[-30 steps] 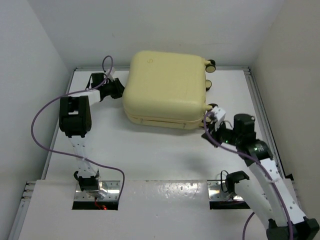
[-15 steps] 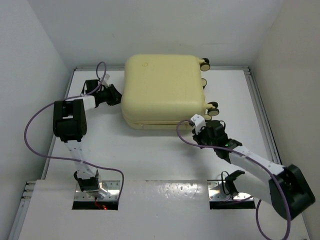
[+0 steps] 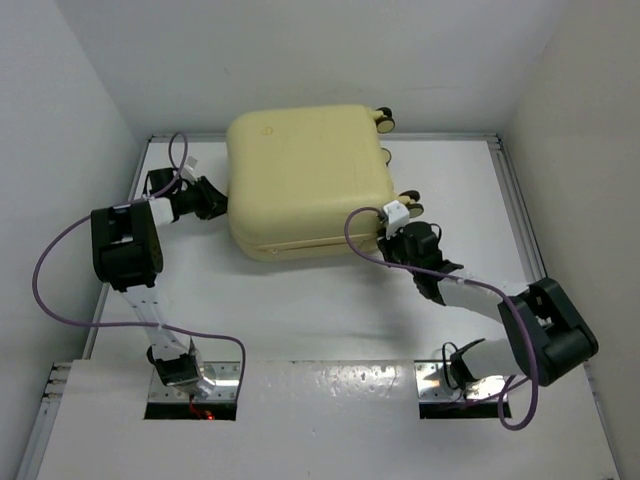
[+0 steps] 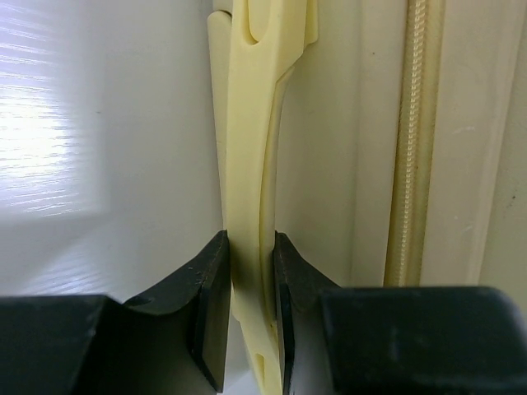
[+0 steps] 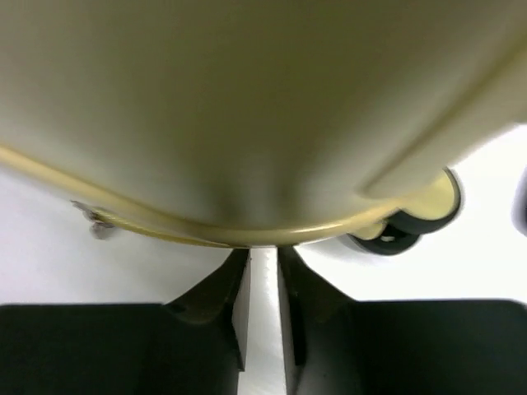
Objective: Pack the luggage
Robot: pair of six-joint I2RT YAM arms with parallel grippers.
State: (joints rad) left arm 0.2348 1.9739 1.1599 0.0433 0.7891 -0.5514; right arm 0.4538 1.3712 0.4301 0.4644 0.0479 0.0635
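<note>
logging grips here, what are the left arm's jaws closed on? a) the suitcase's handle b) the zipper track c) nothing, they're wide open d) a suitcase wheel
a: in the left wrist view the left gripper has its jaws pinched on the slim pale yellow handle of the suitcase, with the zipper untouched off to the side.

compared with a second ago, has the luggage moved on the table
Yes. The luggage has slid left: its wheels now sit farther from the table's right edge than a second ago.
</note>
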